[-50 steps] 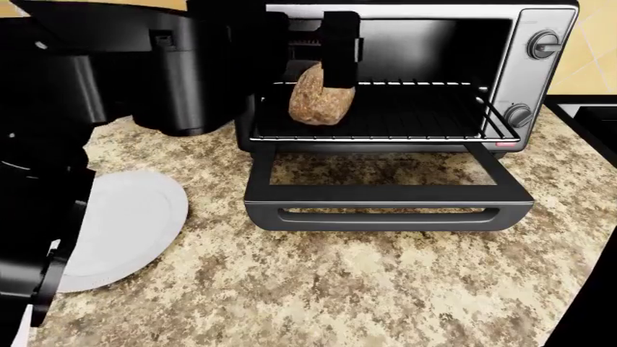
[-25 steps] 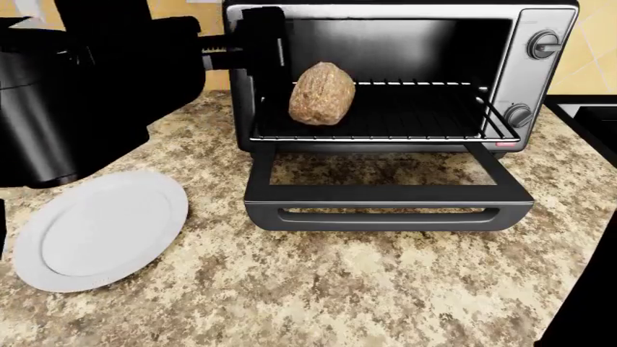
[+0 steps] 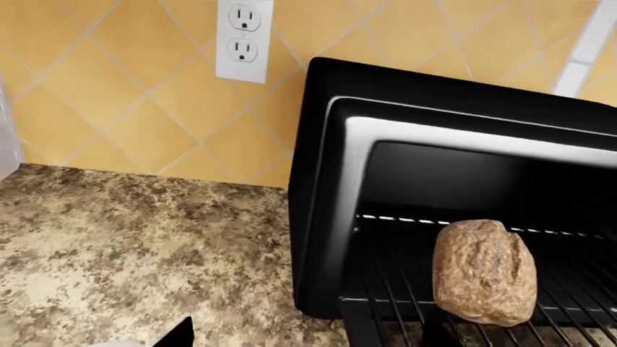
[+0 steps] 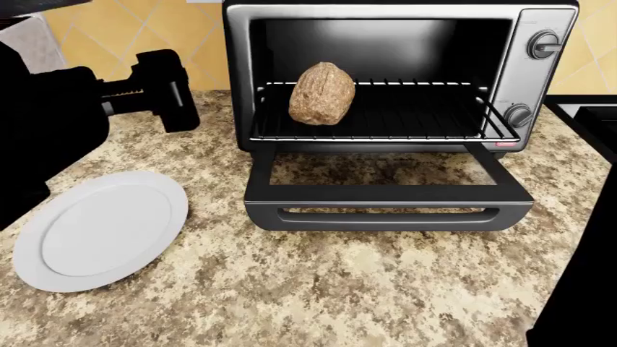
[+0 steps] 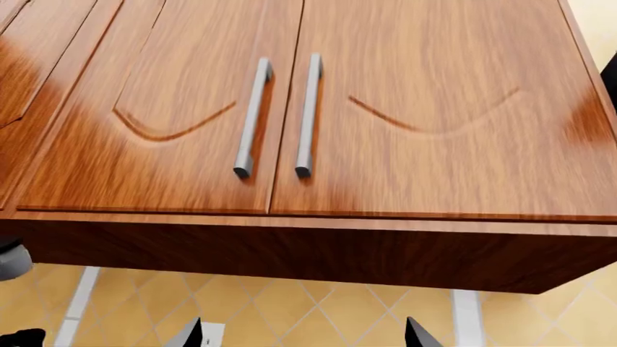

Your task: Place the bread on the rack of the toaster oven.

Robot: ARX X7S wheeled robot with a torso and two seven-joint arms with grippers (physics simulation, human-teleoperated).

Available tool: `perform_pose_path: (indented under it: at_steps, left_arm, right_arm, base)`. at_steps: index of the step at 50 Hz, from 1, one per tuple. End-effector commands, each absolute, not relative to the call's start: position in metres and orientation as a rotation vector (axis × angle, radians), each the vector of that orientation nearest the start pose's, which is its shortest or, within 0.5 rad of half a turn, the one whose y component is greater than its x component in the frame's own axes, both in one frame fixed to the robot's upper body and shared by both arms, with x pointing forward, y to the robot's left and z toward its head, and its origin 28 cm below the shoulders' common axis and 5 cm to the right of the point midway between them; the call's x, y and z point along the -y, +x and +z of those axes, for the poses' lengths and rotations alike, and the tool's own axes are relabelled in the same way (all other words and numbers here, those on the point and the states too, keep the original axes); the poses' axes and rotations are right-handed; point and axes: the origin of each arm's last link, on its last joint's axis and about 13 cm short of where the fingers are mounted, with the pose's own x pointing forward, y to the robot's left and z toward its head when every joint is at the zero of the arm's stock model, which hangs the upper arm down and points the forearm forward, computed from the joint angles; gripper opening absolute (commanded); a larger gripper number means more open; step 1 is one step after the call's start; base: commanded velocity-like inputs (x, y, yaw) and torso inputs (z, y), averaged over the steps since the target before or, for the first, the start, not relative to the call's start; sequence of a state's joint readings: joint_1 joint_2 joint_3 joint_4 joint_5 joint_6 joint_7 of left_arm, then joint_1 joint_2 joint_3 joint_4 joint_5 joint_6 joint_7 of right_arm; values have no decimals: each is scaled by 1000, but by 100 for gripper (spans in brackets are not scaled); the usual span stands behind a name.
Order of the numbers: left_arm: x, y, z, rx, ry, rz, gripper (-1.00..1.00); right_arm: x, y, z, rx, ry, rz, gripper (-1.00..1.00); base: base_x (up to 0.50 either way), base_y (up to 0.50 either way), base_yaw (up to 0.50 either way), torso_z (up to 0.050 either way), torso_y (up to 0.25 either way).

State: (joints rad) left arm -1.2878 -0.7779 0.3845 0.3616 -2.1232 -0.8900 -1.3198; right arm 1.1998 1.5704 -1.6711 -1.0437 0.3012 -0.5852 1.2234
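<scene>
Speckled brown-and-tan stone for the tabletop (image 4: 366,289), bare along the near edge. On it at the left, a white plate (image 4: 97,228) with nothing on it. Just beyond, hinged down flat toward the robot, the oven's glass door (image 4: 386,206).

Further back on the left, above the tabletop and beside the oven (image 4: 540,79), the left tool (image 4: 164,90). Carries nothing. Seems spread: in the left wrist view one fingertip (image 3: 178,332) shows far off to one side, its partner lost against the dark oven front. Right tool (image 5: 303,336) out of the head view; in its own view spread wide and empty, facing a wooden cabinet (image 5: 308,108), well away from the work.

Inside the open cavity, the rack (image 4: 415,116), and on its left part, close to the front rail, the bread (image 4: 322,92). Stands on end, long axis nearly upright with a slight lean, resting on the bars and touching neither tool. Lies to the right of the left tool and a little deeper, with the oven's left wall between the two; hence the left arm by far the nearer.

Placement looks done. Probably nothing left but to stay clear of the door. Any renewed grasp would have to come in through the open front, not from the side.
</scene>
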Motion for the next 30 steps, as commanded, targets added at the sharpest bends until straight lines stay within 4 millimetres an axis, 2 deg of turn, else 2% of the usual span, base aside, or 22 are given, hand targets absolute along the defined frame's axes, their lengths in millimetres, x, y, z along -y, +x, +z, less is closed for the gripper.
perform_pose_path:
  at_steps: [1,17,30]
  left_arm:
    - [-248,201,330,-174,-181,-67,100]
    - [-260,186,315,-62,-219,-40,100]
    - [-267,177,313,51,-214,-16,100]
  right_arm:
    - [142,96,239,852,-13,226,100]
    - [143,98,242,853,-25,227,100]
    - [143,100,244,858,-30,211,100]
  base:
    - [0,0,0,0,0]
    - [0,0,0,0,0]
    - [0,0,0,0,0]
